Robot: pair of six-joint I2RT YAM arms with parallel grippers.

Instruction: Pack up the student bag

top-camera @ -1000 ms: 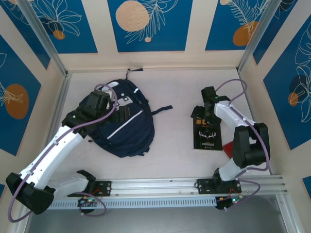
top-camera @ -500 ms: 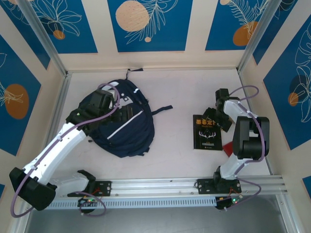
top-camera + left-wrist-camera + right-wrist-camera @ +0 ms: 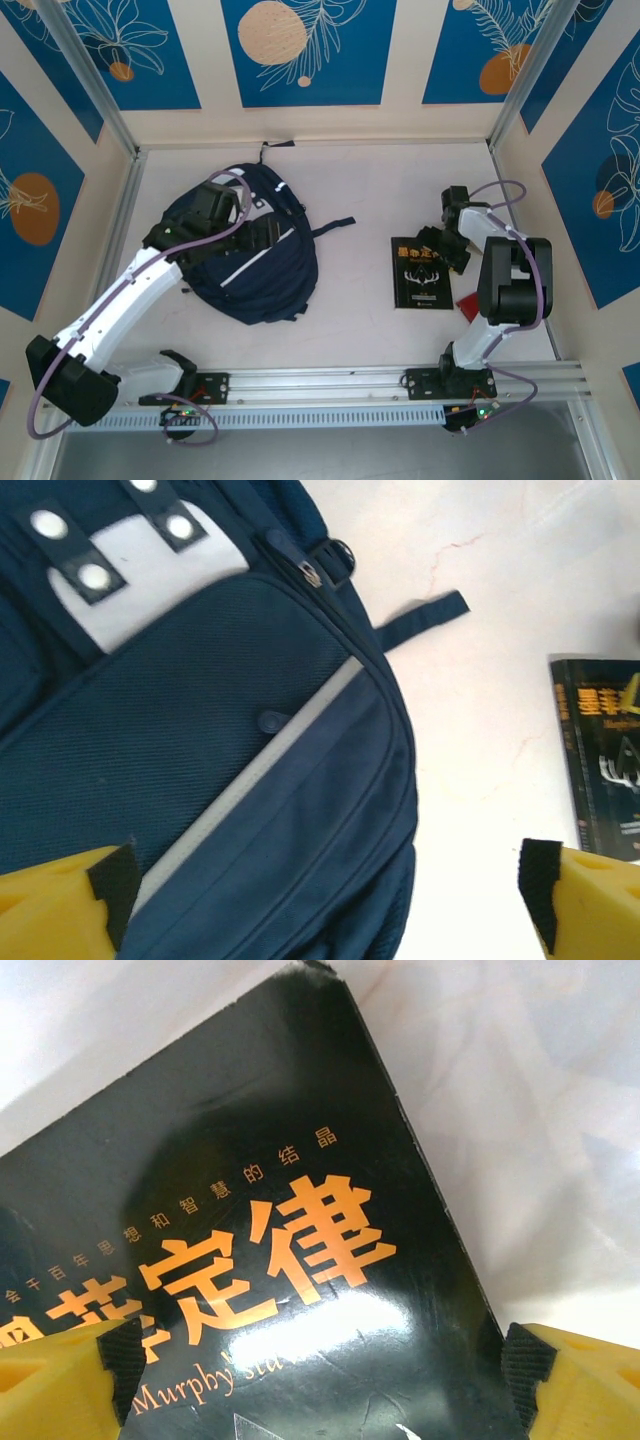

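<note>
On the left half of the table, I log one navy backpack, lying flat with its pale stripe up. Left claw: poised over the backpack's front pocket, fingers spread wide, nothing in its grip. On the right half, well apart from the backpack, one black book with orange lettering lies flat. Right claw: over the book's far right corner, fingers likewise wide, holding nothing. One small red item sits just beside the book's right edge.
</note>
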